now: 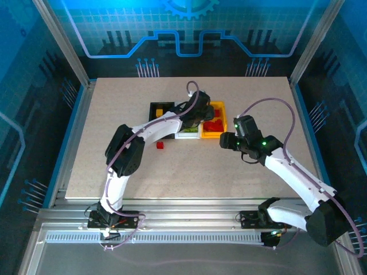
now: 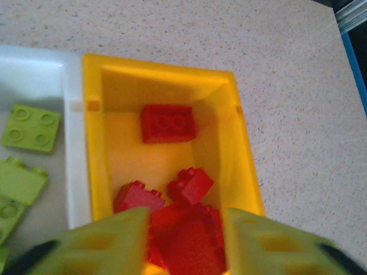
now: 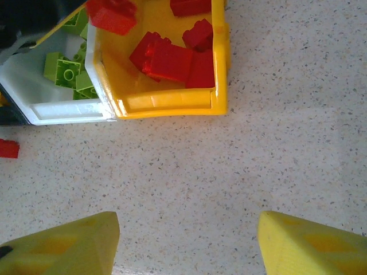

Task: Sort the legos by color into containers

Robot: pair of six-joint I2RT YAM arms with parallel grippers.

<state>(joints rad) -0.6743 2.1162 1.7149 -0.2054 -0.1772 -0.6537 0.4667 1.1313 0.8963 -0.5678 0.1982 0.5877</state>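
My left gripper (image 2: 186, 240) hangs over the left side of the yellow container (image 2: 166, 71), its jaws parted. A blurred red lego (image 2: 192, 246) sits between the fingers, just above other red legos (image 2: 168, 122) in that bin. The white container (image 2: 34, 74) beside it holds green legos (image 2: 31, 127). The black container (image 1: 153, 114) at the left end of the row holds yellow legos (image 1: 161, 106). One red lego (image 1: 160, 145) lies on the table in front of the row. My right gripper (image 3: 186, 240) is open over bare table, near the yellow container (image 3: 172, 103).
The three bins stand in a row at mid-table under the left arm (image 1: 155, 129). The loose red lego (image 3: 8, 148) is left of the white container (image 3: 63, 110). Metal frame posts (image 1: 63, 40) edge the table (image 1: 241, 183), which is bare elsewhere.
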